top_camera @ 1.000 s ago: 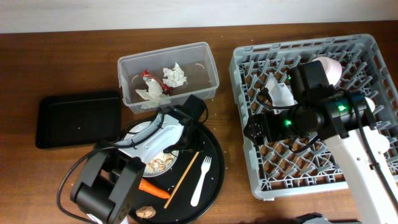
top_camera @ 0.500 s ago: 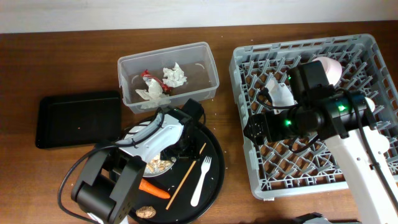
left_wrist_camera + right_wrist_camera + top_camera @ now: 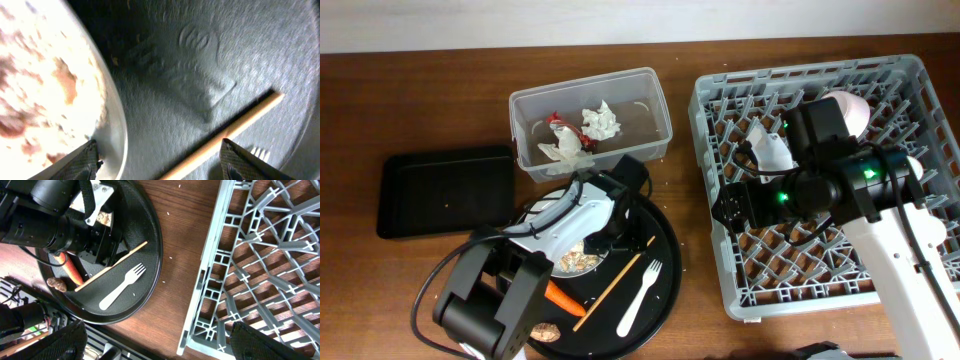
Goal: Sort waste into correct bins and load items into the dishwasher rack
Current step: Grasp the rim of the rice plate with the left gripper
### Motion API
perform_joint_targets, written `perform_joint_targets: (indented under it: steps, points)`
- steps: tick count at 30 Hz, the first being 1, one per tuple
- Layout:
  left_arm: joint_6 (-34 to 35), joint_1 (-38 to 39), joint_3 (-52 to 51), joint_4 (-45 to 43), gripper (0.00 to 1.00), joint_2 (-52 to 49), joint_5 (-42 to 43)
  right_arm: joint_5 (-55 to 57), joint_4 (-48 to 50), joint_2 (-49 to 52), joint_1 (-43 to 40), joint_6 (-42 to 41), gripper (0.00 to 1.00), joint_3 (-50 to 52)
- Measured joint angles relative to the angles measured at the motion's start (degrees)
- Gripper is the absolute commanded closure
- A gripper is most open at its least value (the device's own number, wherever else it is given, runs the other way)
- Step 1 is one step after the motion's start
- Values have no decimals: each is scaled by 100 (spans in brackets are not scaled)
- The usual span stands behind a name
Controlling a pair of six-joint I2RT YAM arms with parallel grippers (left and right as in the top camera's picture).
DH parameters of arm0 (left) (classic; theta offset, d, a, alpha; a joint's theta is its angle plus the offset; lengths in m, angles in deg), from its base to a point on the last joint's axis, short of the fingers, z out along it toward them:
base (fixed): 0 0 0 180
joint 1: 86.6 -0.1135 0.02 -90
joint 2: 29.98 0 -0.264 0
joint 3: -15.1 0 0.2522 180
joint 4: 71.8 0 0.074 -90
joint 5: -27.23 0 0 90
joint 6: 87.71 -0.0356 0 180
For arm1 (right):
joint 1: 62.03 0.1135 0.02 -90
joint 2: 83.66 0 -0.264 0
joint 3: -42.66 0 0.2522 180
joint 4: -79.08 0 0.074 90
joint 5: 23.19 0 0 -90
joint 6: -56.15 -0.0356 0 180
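Observation:
My left gripper (image 3: 610, 228) is open over the round black tray. In the left wrist view its jaws (image 3: 160, 165) straddle the rim of the pale plate-bowl (image 3: 112, 125) and the wooden stick (image 3: 235, 125). Beige food scraps (image 3: 575, 262) lie on the plate. The white fork (image 3: 642, 297), carrot (image 3: 563, 298) and brown lump (image 3: 545, 331) lie on the tray. The clear tub (image 3: 655, 110) holds napkins (image 3: 600, 122) and a red wrapper (image 3: 556, 120). My right gripper (image 3: 160, 345) is open and empty over the table beside the grey rack (image 3: 720, 280).
The shallow black tray (image 3: 445, 190) lies at the left. The round black tray (image 3: 665, 260) sits at the front, also in the right wrist view (image 3: 150, 245). The rack holds a pink bowl (image 3: 850, 108) and a white cup (image 3: 772, 152). My right arm hangs over the rack.
The plate-bowl turned with the round tray under my left gripper. The stick, fork, carrot and brown lump turned slightly clockwise with the round tray. The right arm has not moved.

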Motion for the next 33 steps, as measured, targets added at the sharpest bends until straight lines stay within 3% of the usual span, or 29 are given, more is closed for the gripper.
perform_joint_targets:
  steps: [3, 8, 13, 16, 18, 26, 33]
  points:
    - [-15, -2, -13, -22, 22, -9, 57, 2, -2, 0, 0, 0, 5, -2]
    - [-15, -2, -2, -1064, 22, 24, 94, 2, -4, 0, 0, 0, 5, -2]
    - [-20, 37, 4, -654, 24, 24, 269, 2, -4, 0, 0, 0, 5, -2]
    - [-22, 42, 4, -339, 34, 22, 293, 2, -4, 0, 0, -2, 5, 0]
    - [-52, 35, -2, -232, 46, 11, 258, 2, -4, 0, 0, -2, 5, 0]
    - [-105, 107, -17, -251, 72, -11, -212, 2, -4, 0, 0, -2, 5, 0]
    - [-247, 160, -24, -391, 87, -11, -844, 2, -4, 0, 0, 0, 6, -2]
